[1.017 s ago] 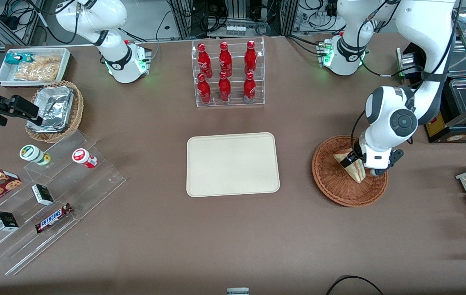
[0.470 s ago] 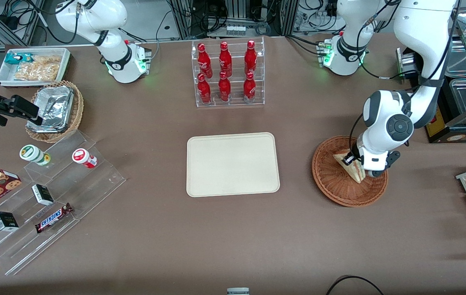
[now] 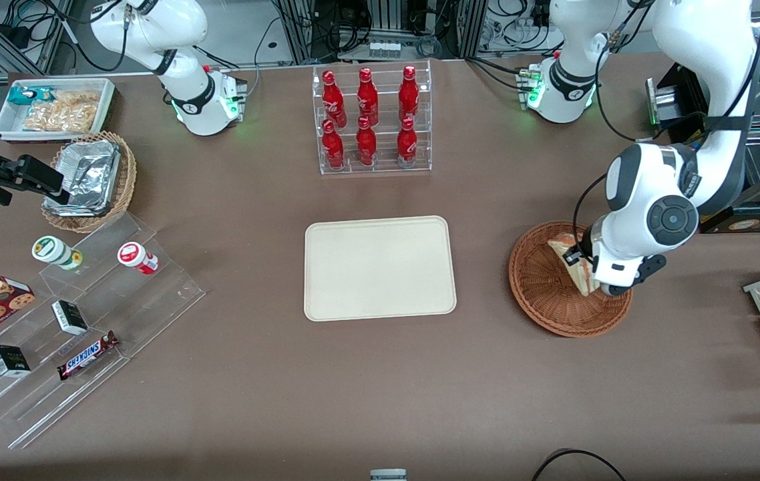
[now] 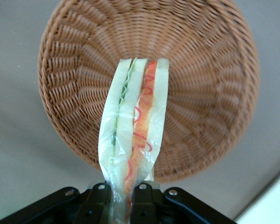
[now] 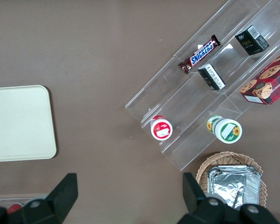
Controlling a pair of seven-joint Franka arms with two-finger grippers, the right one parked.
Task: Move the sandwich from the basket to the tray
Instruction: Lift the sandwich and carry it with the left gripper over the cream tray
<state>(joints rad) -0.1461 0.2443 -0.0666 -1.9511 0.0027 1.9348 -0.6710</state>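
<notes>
Wicker basket [image 3: 557, 294] lies under the gripper [image 4: 122, 198], whose fingers pinch the sandwich [image 4: 133, 140] edge; raise vertically clear of the rim before traversing to the tray [image 3: 378, 267].

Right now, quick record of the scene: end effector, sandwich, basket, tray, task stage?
end effector: over the basket, shut on the sandwich
sandwich: wrapped wedge held between the fingers, above the basket's inside
basket: on the table, toward the working arm's end, nothing else in it
tray: mid table, bare
task stage: sandwich gripped, not yet carried to the tray
</notes>
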